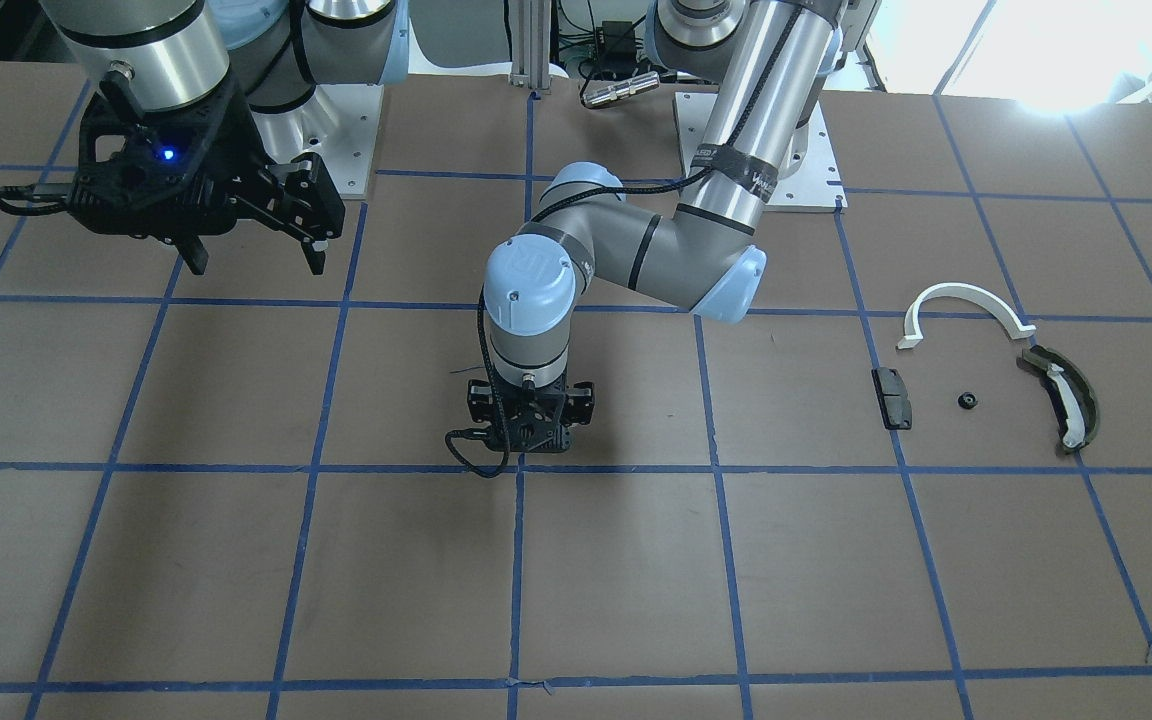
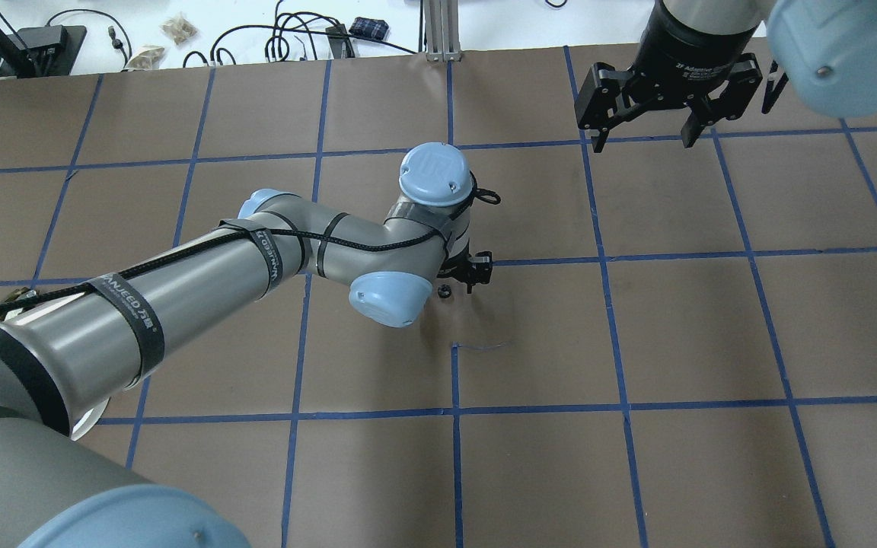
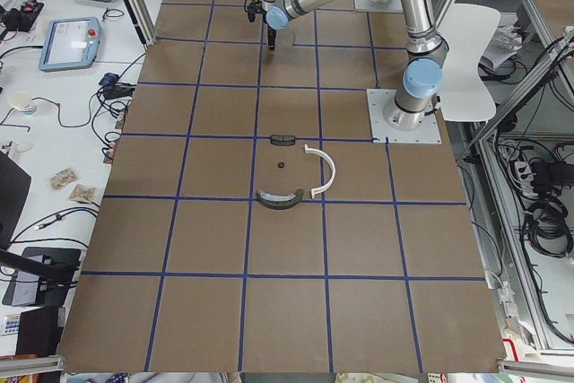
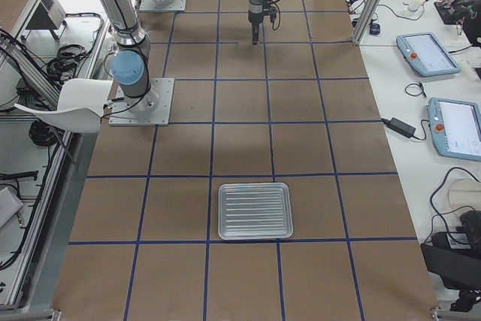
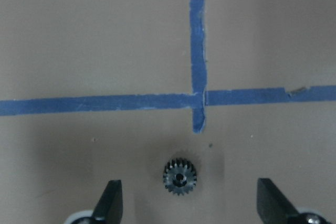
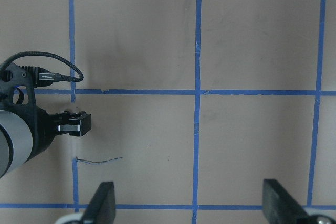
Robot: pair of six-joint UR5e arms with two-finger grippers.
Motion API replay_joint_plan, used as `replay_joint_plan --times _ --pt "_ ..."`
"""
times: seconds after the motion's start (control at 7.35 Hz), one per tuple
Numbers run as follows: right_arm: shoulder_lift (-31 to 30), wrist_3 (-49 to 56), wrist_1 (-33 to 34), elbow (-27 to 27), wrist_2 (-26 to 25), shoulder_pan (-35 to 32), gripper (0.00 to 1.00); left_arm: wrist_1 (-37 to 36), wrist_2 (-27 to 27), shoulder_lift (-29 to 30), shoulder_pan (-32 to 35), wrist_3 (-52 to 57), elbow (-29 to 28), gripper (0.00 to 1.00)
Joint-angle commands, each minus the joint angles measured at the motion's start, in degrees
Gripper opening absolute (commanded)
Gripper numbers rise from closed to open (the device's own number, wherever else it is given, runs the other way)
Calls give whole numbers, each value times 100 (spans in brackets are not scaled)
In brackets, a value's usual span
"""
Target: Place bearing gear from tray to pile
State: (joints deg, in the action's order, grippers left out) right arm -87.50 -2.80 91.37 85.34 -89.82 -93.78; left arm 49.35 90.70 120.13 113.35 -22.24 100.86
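A small dark toothed bearing gear (image 5: 179, 177) lies flat on the brown table beside a blue tape crossing; it also shows in the overhead view (image 2: 444, 290). My left gripper (image 5: 189, 205) points straight down over it, open, with a finger on either side and neither touching the gear. The pile lies to the robot's left: a white half-ring arc (image 1: 966, 300), a black rectangular pad (image 1: 891, 397), an olive curved shoe (image 1: 1066, 400) and a small black round part (image 1: 967, 401). The metal tray (image 4: 254, 210) looks empty. My right gripper (image 1: 254, 255) hangs open and empty above the table.
The table is brown with a blue tape grid (image 2: 454, 411). A thin dark scrap (image 2: 476, 347) lies near the left gripper. The left arm's elbow (image 1: 726, 285) hangs between its gripper and the pile. Cables and tablets lie beyond the table's far edge.
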Motion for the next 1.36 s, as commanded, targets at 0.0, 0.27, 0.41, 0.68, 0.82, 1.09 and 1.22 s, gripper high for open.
replay_joint_plan --times 0.0,0.27,0.41,0.68,0.82,1.09,1.22 --pt "-3 -1 4 0 0 0 100 -13 -43 20 -59 9 31 17" --pt "-4 -1 4 9 8 0 100 -13 -70 28 -59 -17 -57 11" --pt "-4 -1 4 9 8 0 100 -22 -61 -59 -59 0 -23 5" --pt "5 -1 12 9 -26 0 100 100 17 -304 -294 297 48 2" --pt "5 7 12 9 -53 0 100 414 192 -610 -627 830 126 2" --pt "-4 7 4 9 -53 0 100 461 221 -1120 -1697 2603 607 2" --pt "5 7 12 9 -36 0 100 392 255 -1314 -2277 3664 993 2"
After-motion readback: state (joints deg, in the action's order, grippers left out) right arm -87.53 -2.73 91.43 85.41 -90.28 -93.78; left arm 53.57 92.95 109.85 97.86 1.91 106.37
